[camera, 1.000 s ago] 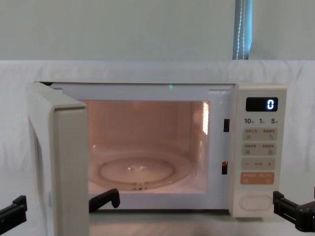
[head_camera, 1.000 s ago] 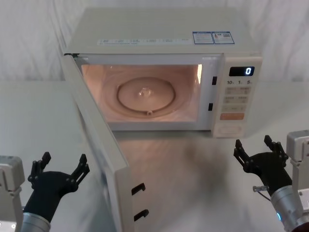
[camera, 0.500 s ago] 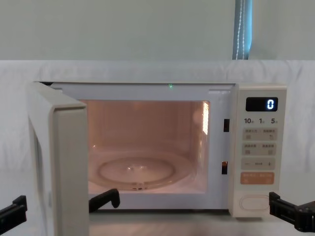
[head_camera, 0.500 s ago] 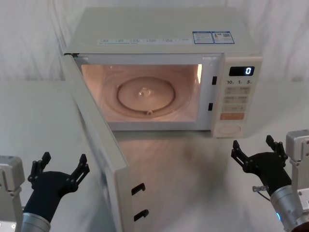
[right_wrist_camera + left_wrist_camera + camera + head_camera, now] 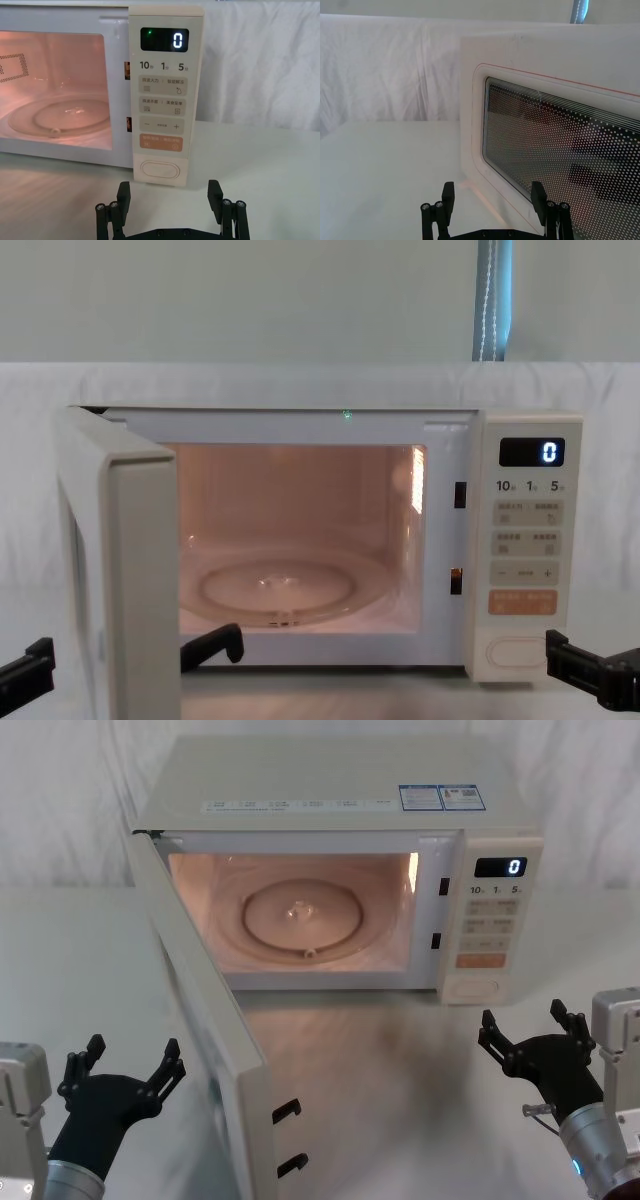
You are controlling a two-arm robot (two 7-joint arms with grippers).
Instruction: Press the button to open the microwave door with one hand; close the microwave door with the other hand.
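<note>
left claw [image 5: 494, 196]: fingers spread, empty | microwave door [image 5: 560, 145]: dotted window just ahead, swung open

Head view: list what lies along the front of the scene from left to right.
Left end effector, open → swung-open microwave door → bare table → right end effector, open, just in front of the control panel.
</note>
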